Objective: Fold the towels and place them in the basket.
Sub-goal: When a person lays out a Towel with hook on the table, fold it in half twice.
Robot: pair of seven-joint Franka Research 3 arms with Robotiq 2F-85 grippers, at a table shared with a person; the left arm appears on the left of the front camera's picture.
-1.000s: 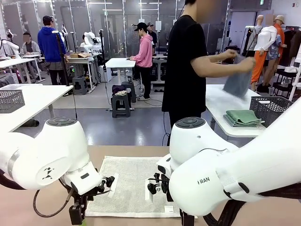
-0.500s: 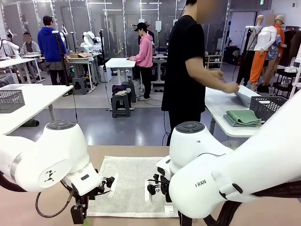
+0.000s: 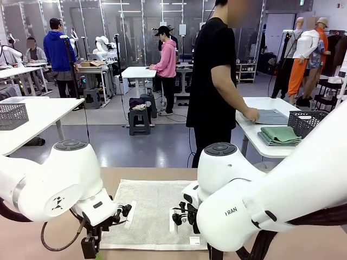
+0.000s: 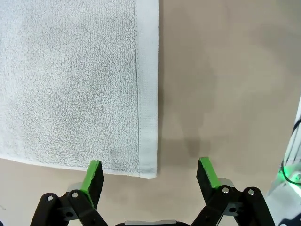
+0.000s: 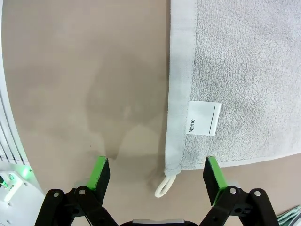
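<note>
Towel (image 3: 154, 208), pale terry, lies flat; left gripper (image 4: 150, 165) and right gripper (image 5: 156, 164) both spread wide.

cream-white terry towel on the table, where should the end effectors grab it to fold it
Probably its two near corners, from above. The cream-white terry towel lies flat, so only the hemmed edges offer a pinch; the open left end effector hangs over one corner, the open right end effector over the looped one.
</note>
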